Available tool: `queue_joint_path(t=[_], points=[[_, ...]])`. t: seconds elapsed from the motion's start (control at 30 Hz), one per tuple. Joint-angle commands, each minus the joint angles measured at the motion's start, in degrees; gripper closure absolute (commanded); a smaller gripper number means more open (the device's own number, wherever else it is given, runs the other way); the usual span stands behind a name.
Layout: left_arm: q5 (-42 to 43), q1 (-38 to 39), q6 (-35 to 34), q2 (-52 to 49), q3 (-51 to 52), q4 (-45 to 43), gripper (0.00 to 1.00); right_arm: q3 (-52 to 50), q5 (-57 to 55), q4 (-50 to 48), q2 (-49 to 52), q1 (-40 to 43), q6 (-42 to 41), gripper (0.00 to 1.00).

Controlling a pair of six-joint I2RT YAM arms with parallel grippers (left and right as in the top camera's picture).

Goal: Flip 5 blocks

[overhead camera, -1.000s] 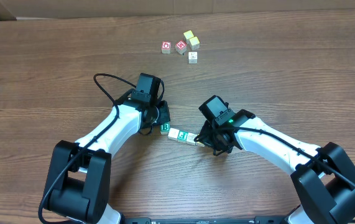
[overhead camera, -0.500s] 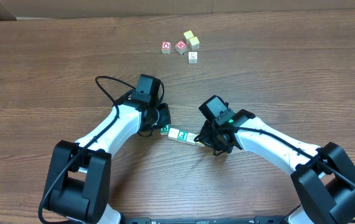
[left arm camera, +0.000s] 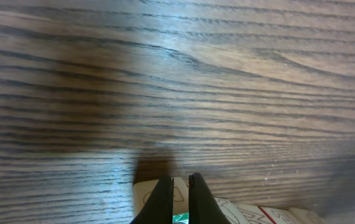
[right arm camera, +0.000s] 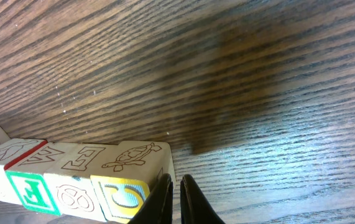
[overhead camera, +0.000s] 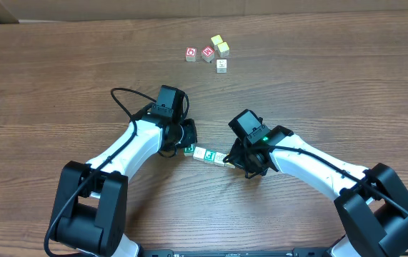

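Wooden blocks [overhead camera: 205, 153] in a row, long axis left-right, slightly slanted

- centre of frame: row of small pale wooden letter cubes [overhead camera: 205, 154], black left gripper [overhead camera: 188, 141] at its left end, black right gripper [overhead camera: 231, 162] at its right; the row's upper and lower sides stand open
- upper centre: cluster of small red-printed and pale wooden cubes [overhead camera: 209, 51], well apart; bare brown wooden table [overhead camera: 318, 78] between

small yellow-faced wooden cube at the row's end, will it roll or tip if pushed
The yellow-faced wooden cube looks rigid and probably light, small beside the right gripper. Its flat faces suggest sliding or tipping, not rolling. It sits flush against the neighbouring cube, so a push along the row would likely move both.
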State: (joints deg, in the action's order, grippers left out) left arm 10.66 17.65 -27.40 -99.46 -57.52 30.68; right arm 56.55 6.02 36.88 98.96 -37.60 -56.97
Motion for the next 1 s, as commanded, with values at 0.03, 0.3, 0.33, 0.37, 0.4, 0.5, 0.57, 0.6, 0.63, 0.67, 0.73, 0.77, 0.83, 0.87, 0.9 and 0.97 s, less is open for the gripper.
queue_joint_path(t=[0.03, 0.3, 0.33, 0.37, 0.4, 0.5, 0.57, 0.6, 0.63, 0.67, 0.73, 0.77, 0.83, 0.87, 0.9, 0.97], points=[[2.6, 0.4, 1.9, -0.6, -0.4, 0.6, 0.96, -0.3, -0.4, -0.2, 0.2, -0.3, 0.2, 0.92], [3.6, 0.4, 1.9, -0.5, -0.4, 0.8, 0.96, -0.3, -0.4, -0.2, 0.2, -0.3, 0.2, 0.91], [4.1, 0.4, 1.9, -0.5, -0.4, 0.6, 0.96, -0.3, -0.4, -0.2, 0.2, -0.3, 0.2, 0.91], [4.3, 0.3, 1.9, -0.5, -0.5, 0.4, 0.96, -0.3, -0.4, -0.2, 0.2, -0.3, 0.2, 0.91], [4.2, 0.2, 1.9, -0.4, -0.7, 0.3, 0.96, -0.3, -0.4, -0.2, 0.2, -0.3, 0.2, 0.91], [4.0, -0.2, 1.9, -0.2, -2.1, 0.4, 0.96, -0.3, -0.4, -0.2, 0.2, -0.3, 0.2, 0.91], [4.0, -0.5, 1.9, 0.0, -3.0, 0.7, 0.96, -0.3, -0.4, -0.2, 0.2, -0.3, 0.2, 0.91], [3.9, -0.4, 1.9, 0.1, -3.4, 0.9, 0.96, -0.3, -0.4, -0.2, 0.2, -0.3, 0.2, 0.91], [4.0, -0.4, 1.9, 0.2, -3.8, 1.0, 0.96, -0.3, -0.4, -0.2, 0.2, -0.3, 0.2, 0.91], [3.5, -0.4, 2.0, 0.2, -4.2, 1.3, 0.96, -0.3, -0.4, -0.2, 0.2, -0.3, 0.2, 0.91], [1.0, -0.4, 1.9, 0.2, -4.7, 2.1, 0.96, -0.3, -0.4, -0.2, 0.2, -0.3, 0.2, 0.91], [-1.0, -0.4, 1.9, 0.2, -4.9, 2.4, 0.96, -0.3, -0.4, -0.2, 0.2, -0.3, 0.2, 0.91], [-4.5, -0.4, 1.4, 0.2, -4.9, 3.7, 0.96, -0.3, -0.4, -0.2, 0.2, -0.3, 0.2, 0.91], [-6.1, -0.4, 1.4, 0.2, -4.9, 4.9, 0.96, -0.3, -0.4, -0.2, 0.2, -0.3, 0.2, 0.91], [-7.2, -0.4, 1.4, 0.2, -4.9, 6.0, 0.96, -0.3, -0.4, -0.2, 0.2, -0.3, 0.2, 0.91], [-9.4, -0.4, 1.4, 0.1, -4.9, 8.8, 0.96, -0.3, -0.4, -0.2, 0.2, -0.3, 0.2, 0.91]])
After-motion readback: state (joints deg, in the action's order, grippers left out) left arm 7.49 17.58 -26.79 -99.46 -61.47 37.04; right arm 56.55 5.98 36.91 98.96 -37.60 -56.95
